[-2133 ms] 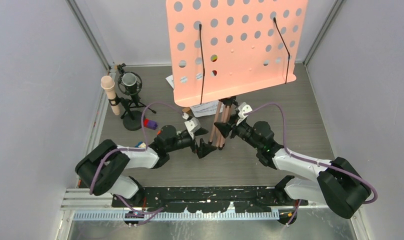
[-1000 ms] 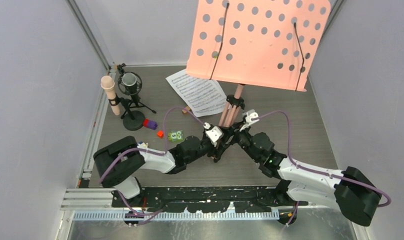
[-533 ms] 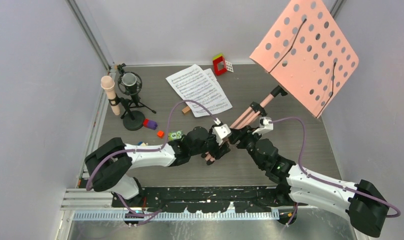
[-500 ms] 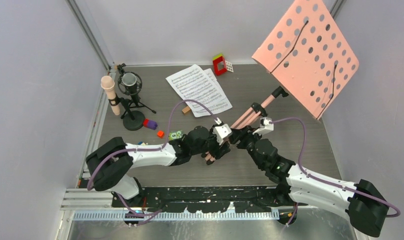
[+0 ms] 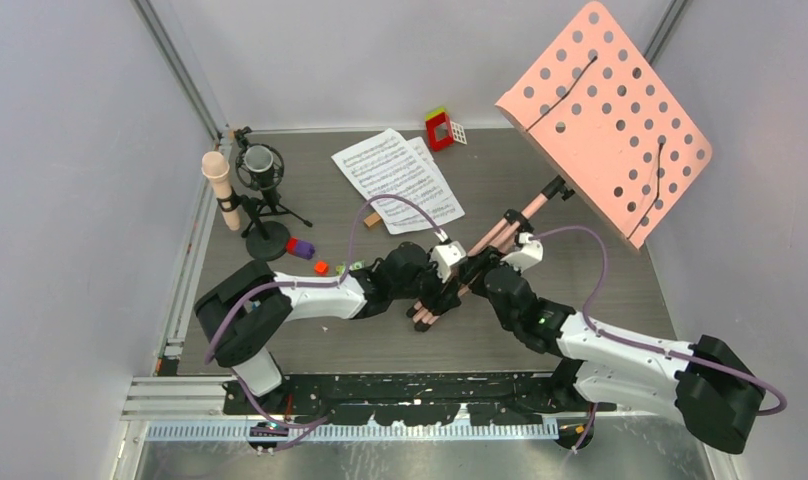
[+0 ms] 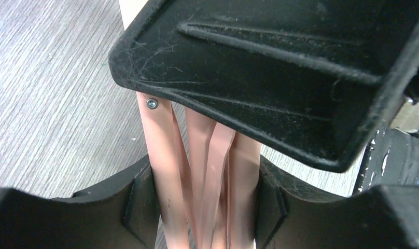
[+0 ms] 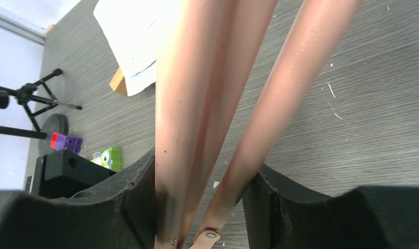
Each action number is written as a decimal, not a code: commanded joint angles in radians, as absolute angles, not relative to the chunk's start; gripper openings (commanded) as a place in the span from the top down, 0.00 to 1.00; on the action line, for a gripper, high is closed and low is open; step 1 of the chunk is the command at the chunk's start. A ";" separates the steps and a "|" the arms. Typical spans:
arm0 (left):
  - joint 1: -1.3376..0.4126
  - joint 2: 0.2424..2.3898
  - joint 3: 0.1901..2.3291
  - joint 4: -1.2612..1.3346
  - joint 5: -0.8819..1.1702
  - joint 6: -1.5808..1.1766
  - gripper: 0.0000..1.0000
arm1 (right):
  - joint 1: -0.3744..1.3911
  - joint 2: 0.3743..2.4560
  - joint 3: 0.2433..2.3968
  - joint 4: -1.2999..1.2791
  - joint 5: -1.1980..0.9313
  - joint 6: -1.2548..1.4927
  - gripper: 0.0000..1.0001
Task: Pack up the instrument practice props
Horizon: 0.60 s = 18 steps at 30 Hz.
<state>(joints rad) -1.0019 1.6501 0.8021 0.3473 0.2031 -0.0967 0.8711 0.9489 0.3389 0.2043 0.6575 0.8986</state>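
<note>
The pink music stand (image 5: 608, 118) leans to the right, its perforated desk high at the right wall and its folded legs (image 5: 432, 305) low at table centre. My left gripper (image 5: 438, 296) is shut on the folded legs (image 6: 205, 171). My right gripper (image 5: 473, 272) is shut on the leg tubes (image 7: 212, 104) just above. White sheet-music pages (image 5: 398, 180) lie flat at the back centre and show in the right wrist view (image 7: 132, 41). The beige-pink microphone (image 5: 220, 187) stands on its black round base (image 5: 266, 243) at the left.
A black studio microphone on a small tripod (image 5: 260, 170) stands beside the pink one. Small toy blocks lie about: purple-red (image 5: 299, 247), orange (image 5: 321, 267), green owl (image 7: 108, 157), a red-yellow block (image 5: 439, 128) at the back. A wooden block (image 5: 373, 220) lies by the pages. Grey walls close both sides.
The stand has swung from upright over the table centre to leaning right, uncovering the pages and the red block. Both grippers followed, moving right and closing in on the folded legs.
</note>
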 commanded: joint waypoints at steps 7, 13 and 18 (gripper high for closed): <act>-0.963 1.686 0.914 0.241 0.377 -0.125 1.00 | 0.683 1.097 0.544 0.116 0.824 0.879 0.99; -0.915 1.773 0.990 0.216 0.409 -0.158 1.00 | 0.556 1.211 0.563 0.180 0.672 0.894 0.99; -0.854 1.848 1.021 0.262 0.452 -0.226 1.00 | 0.506 1.311 0.586 0.244 0.616 0.850 0.99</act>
<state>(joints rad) -0.8837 1.8294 0.9936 0.2283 0.3267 -0.2920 0.5678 1.2896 0.4999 0.0990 0.4328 1.0191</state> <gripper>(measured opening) 0.559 0.579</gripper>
